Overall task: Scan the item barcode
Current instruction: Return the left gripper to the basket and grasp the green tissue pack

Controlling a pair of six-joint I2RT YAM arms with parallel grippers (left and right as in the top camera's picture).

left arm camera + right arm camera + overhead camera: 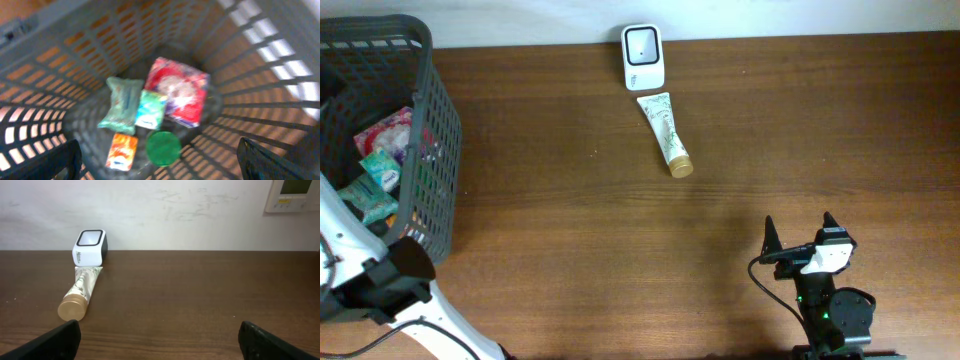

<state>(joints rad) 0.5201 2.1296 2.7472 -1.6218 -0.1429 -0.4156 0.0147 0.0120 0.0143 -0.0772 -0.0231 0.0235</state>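
A white barcode scanner [643, 56] [90, 247] stands at the table's far edge. A cream tube with a gold cap [667, 133] [80, 293] lies flat just in front of it, cap toward me. My left gripper [162, 162] hangs open over the inside of the grey basket [260, 65], holding nothing. Below it lie a red packet [180, 92], a green pouch [120, 102], a teal packet [151, 110], an orange packet [121, 151] and a green round lid [163, 147]. My right gripper [800, 225] [162, 342] is open and empty near the table's front right, well short of the tube.
The grey basket [435, 120] stands at the table's left end, with my left arm [350, 250] reaching up beside it. Bare brown tabletop [620, 260] lies between the basket and my right arm. A white wall [175, 210] rises behind the scanner.
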